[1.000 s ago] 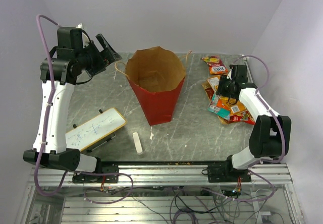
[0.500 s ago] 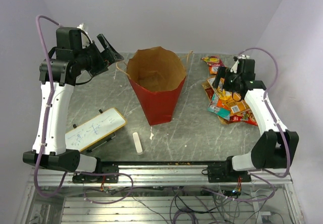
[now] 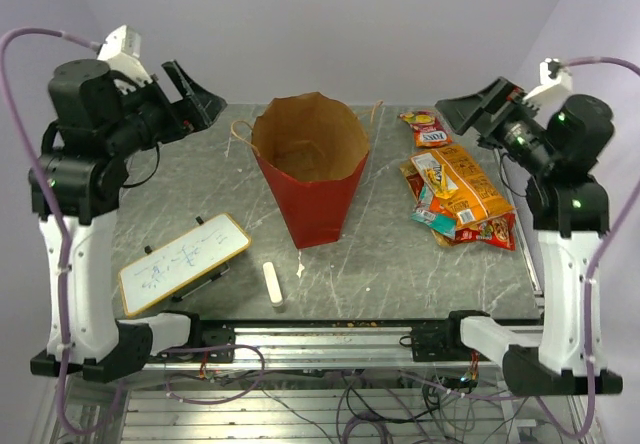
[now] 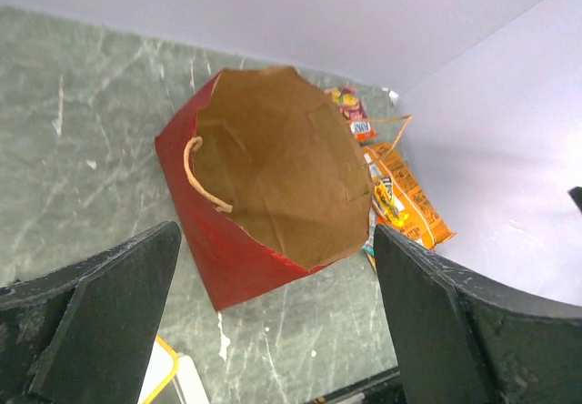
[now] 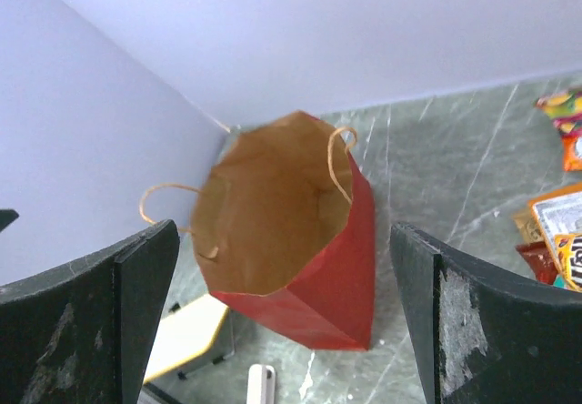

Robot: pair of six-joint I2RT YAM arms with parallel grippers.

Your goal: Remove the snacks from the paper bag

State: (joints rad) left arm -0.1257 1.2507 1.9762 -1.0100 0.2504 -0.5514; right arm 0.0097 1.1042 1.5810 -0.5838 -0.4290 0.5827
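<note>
The paper bag (image 3: 308, 169) stands upright and open-mouthed mid-table, red outside and brown inside; its inside (image 4: 273, 163) (image 5: 268, 213) shows only bare paper. The snacks (image 3: 458, 192) lie in a loose pile of orange, red, yellow and teal packets right of the bag, also visible at the edge of both wrist views (image 4: 400, 195) (image 5: 556, 231). My left gripper (image 3: 200, 97) (image 4: 277, 331) hangs open high above the table, left of the bag. My right gripper (image 3: 468, 122) (image 5: 282, 322) hangs open high over the far right, above the pile. Neither holds anything.
A white whiteboard with a yellow rim (image 3: 182, 261) (image 5: 186, 336) lies at the front left. A small white eraser bar (image 3: 272, 283) (image 5: 261, 386) lies in front of the bag. The bag's tan handles (image 3: 238, 132) stick out sideways. Walls close in behind and on both sides.
The right arm has lifted up and back off the snack pile, leaving it uncovered. The left arm has also risen and pulled back to the left. The bag has stayed put.
</note>
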